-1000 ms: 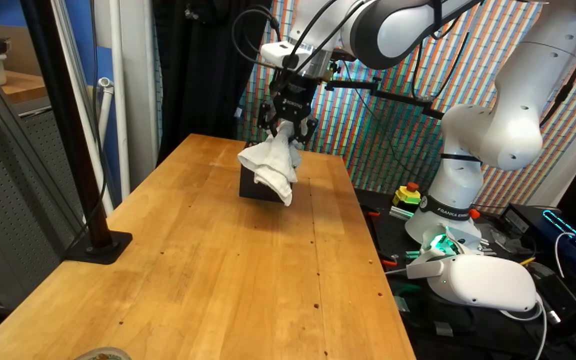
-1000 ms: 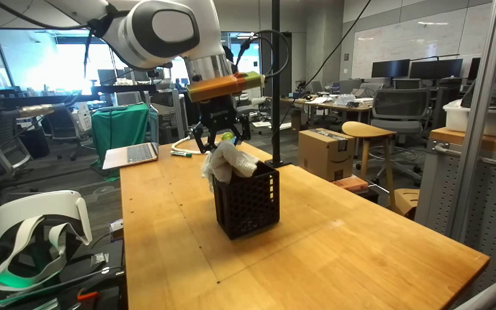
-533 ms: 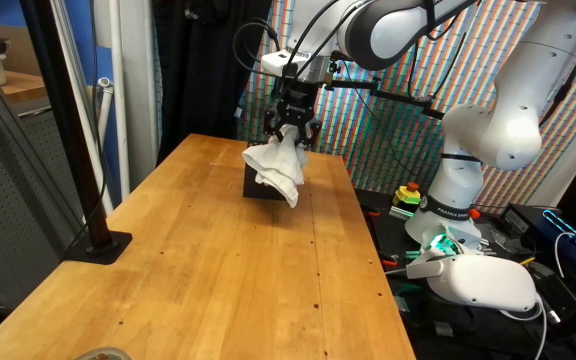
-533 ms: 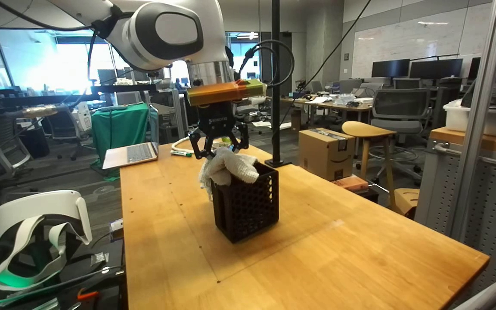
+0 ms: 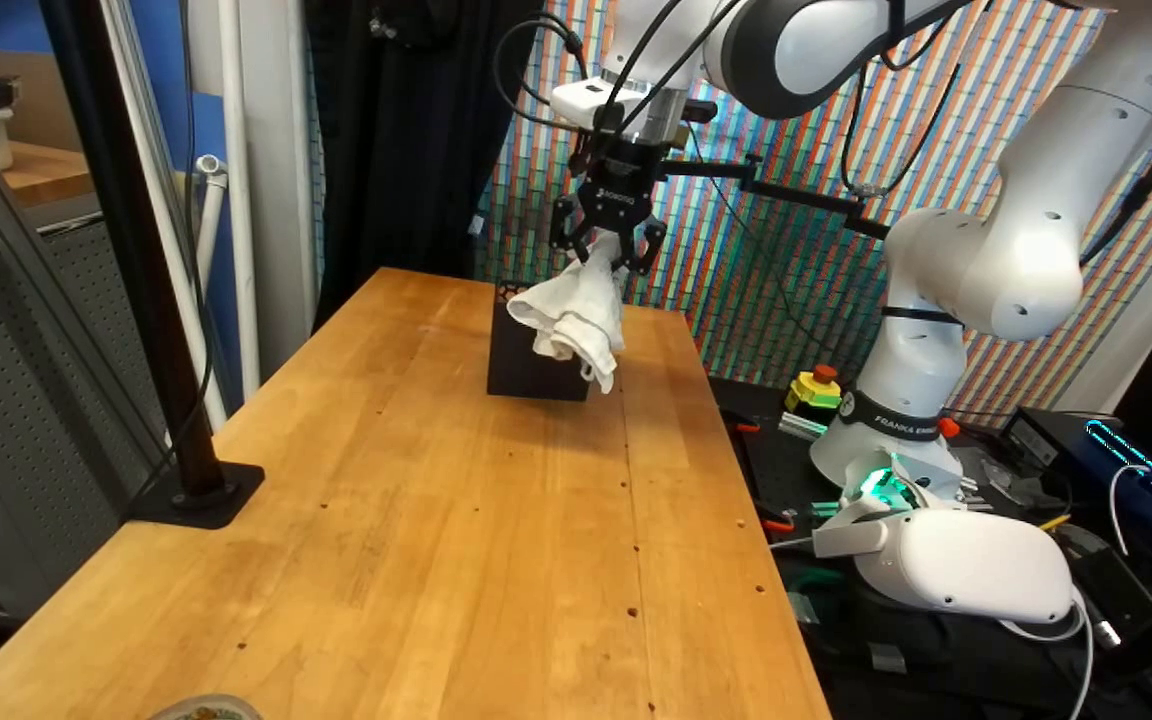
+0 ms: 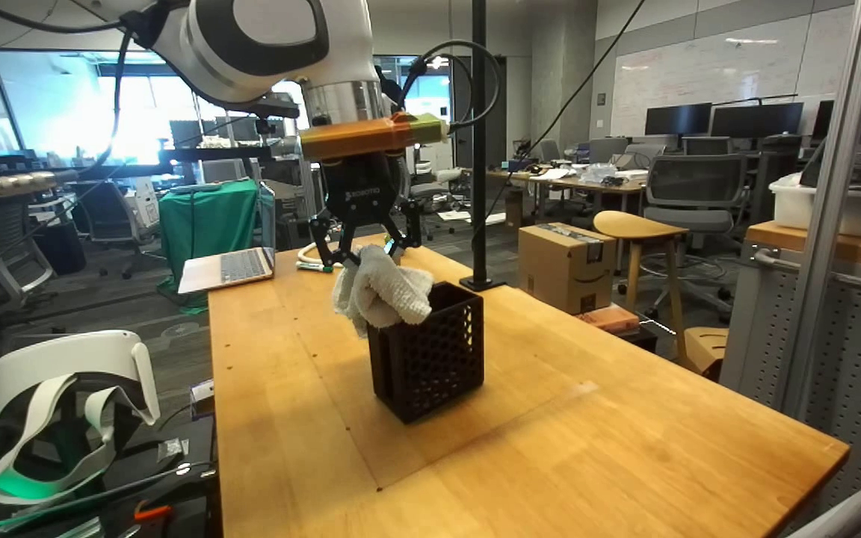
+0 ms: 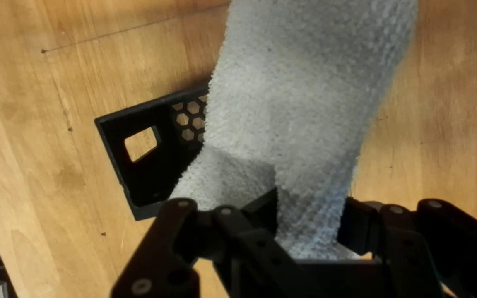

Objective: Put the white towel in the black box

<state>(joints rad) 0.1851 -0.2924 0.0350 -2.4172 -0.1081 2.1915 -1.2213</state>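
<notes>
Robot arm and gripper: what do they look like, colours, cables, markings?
The arm is white and rounded, with a dark grey joint ring, black cables and a white-lettered black band low down. The gripper is black, marked ROBOTIQ in white, with two jointed fingers. Above it sits an orange and yellow-green bar.

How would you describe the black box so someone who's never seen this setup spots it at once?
Find the long wooden table, then the hand above it, gripping the white towel. Lower down, partly hidden by the towel in both exterior views, the black box sits on the table. Unlike the slim black pole on that table, it is open-topped, with honeycomb holes in a wall.
</notes>
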